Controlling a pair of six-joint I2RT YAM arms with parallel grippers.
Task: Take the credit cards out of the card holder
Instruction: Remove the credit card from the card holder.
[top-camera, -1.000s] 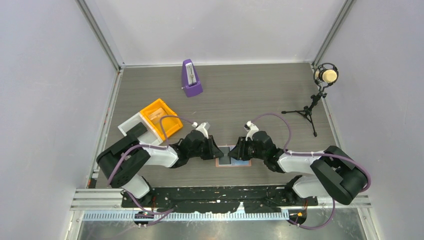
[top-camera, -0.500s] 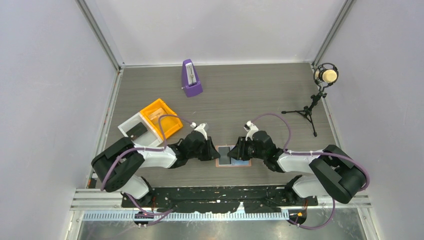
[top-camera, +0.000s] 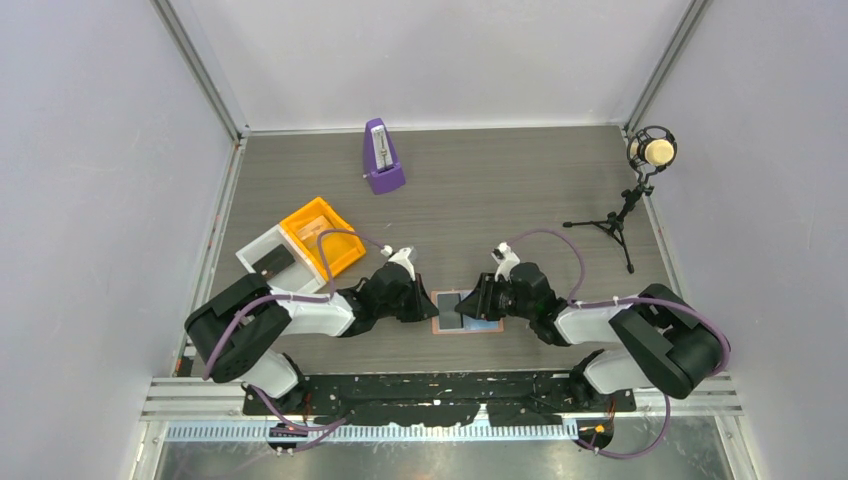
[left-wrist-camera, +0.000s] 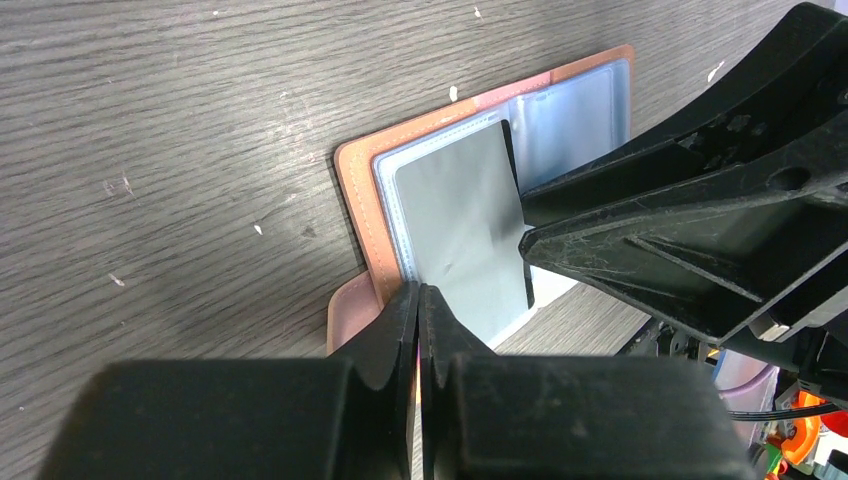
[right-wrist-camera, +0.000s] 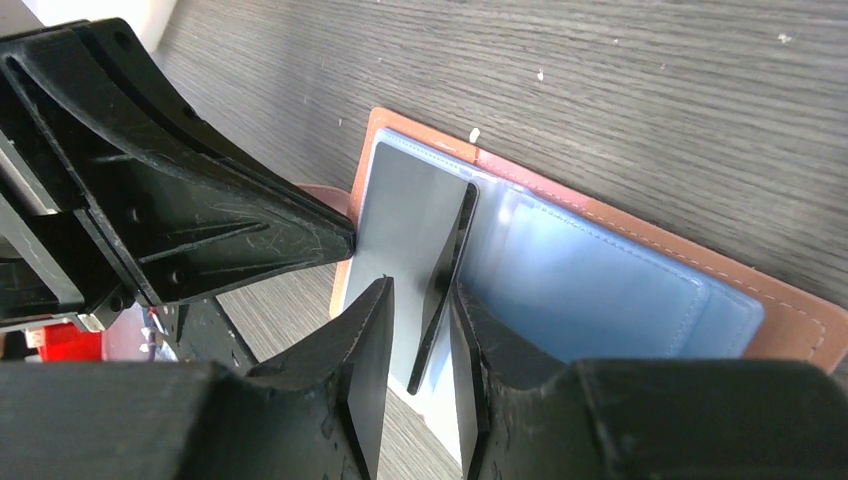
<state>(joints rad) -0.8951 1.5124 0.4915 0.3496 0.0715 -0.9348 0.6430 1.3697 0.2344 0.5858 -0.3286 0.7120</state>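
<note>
The card holder (top-camera: 486, 327) lies spread open on the table between both arms, salmon rim (left-wrist-camera: 355, 190) and blue-grey inner faces (right-wrist-camera: 640, 290) up. A grey credit card (left-wrist-camera: 465, 220) lies flat on its left page. The card's bare, dark edge sticks out of its clear pocket by the fold. My right gripper (right-wrist-camera: 422, 288) is open and straddles that bare edge. My left gripper (left-wrist-camera: 418, 290) is shut, its tips resting at the holder's left edge. In the top view the left gripper (top-camera: 430, 305) and right gripper (top-camera: 466, 304) face each other.
An orange tray (top-camera: 320, 238) and a white tray (top-camera: 265, 258) holding a dark item sit at the back left. A purple metronome (top-camera: 383, 157) stands farther back. A microphone (top-camera: 652, 151) on a small tripod (top-camera: 612, 224) is at the right.
My left gripper has shut and drawn back slightly to the left, uncovering the holder's left page. The right gripper has stayed almost still over the holder.
</note>
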